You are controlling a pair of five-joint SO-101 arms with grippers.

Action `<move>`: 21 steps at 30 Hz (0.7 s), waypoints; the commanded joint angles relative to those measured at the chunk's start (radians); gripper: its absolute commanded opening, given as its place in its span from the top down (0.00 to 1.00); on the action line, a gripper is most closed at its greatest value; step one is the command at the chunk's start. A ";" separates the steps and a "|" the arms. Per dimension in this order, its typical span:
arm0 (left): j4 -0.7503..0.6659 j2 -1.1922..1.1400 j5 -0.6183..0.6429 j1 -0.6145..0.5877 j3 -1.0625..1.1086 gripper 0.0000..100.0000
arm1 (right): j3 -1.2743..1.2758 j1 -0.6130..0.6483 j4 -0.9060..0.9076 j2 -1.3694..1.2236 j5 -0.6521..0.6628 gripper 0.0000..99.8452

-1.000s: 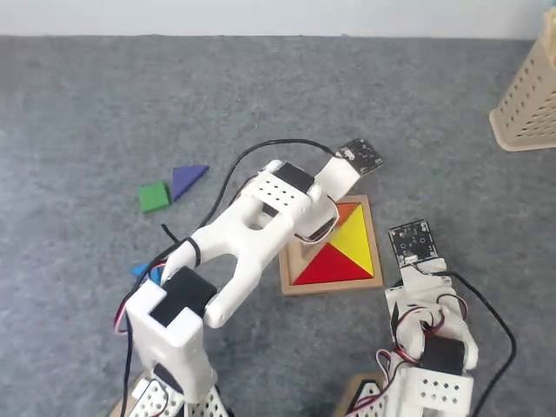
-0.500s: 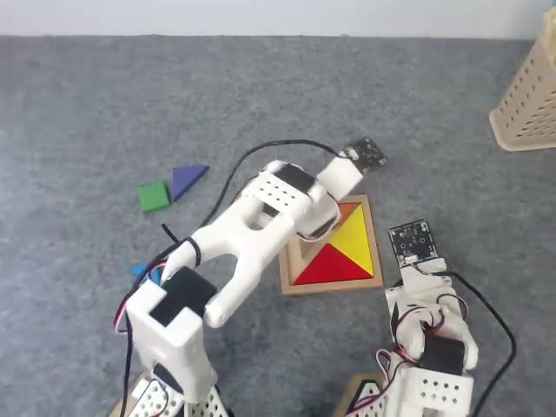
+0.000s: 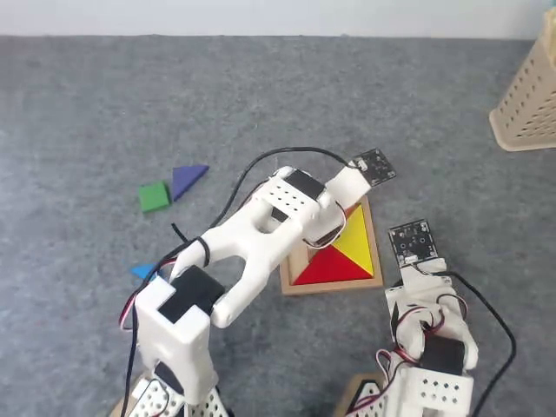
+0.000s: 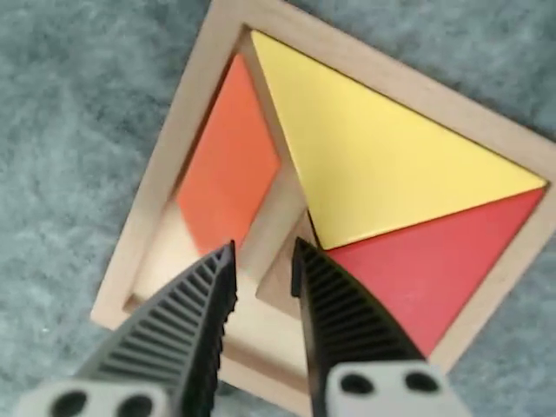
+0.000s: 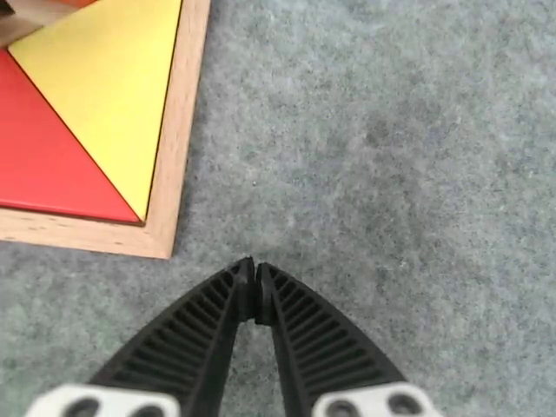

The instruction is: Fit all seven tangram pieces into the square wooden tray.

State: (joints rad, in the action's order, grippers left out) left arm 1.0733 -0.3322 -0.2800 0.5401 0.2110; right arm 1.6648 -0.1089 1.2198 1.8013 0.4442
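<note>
Holds left gripper [image 4: 262, 252] slightly parted, empty, above the orange piece [image 4: 230, 156] in the tray [image 4: 198, 82]; holds right gripper [image 5: 254, 265] closed, empty, over carpet [image 5: 391, 130] beside it.

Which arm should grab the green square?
Probably left. The green square lies on that side, and the left end effector hangs open over the tray. The right end effector is shut, farther off.

Robotics lab bench. A worktop [image 3: 87, 104] covered in grey felt-like matting carries two white desktop arms, the left arm [image 3: 252, 239] and the right arm [image 3: 430, 347], with bare cables and exposed circuit boards [image 3: 410, 241]. A wooden tray [image 3: 339, 286] lies in front of them, and a perforated beige container [image 3: 530, 95] stands at the edge.
</note>
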 commanded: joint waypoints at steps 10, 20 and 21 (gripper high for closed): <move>-0.086 0.051 0.018 0.005 0.010 0.90 | 0.020 0.007 0.004 -0.005 0.009 0.99; -0.086 0.153 -0.028 -0.074 0.205 0.90 | 0.020 0.007 0.004 -0.005 0.009 0.99; -0.089 0.192 -0.029 -0.072 0.231 0.90 | 0.020 0.007 0.004 -0.005 0.009 0.99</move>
State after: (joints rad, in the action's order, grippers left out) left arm 0.9981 -0.2340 -0.2969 0.4726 0.3736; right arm 1.6648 -0.1089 1.2198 1.8013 0.4442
